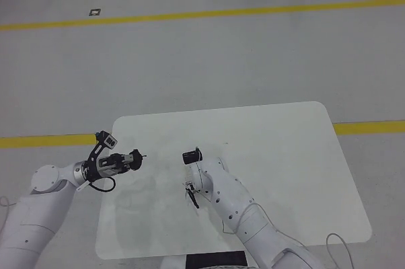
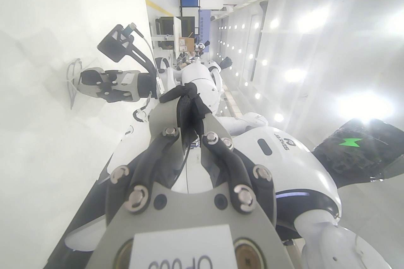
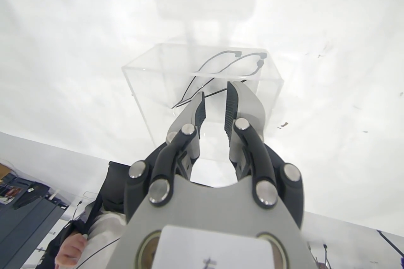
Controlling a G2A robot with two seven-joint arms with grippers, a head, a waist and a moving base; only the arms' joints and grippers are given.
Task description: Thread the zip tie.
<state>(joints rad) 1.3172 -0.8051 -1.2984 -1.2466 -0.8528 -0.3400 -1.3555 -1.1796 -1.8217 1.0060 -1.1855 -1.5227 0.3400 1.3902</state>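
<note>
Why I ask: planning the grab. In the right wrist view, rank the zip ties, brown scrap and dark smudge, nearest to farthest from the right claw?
1. Zip ties: in the clear box, tails at the open right claw tips.
2. Brown scrap: on the table, beside the box.
3. Smudge: on the table, out past the box's far corner.

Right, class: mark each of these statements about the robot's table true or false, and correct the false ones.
1. The right gripper has its fingers open. True.
2. The zip ties are black. True.
3. The zip ties lie in a metal tray. False: they lie inside a clear box.
4. The left gripper is over the box. False: it is off to one side, and the right gripper is the one over the box.
</note>
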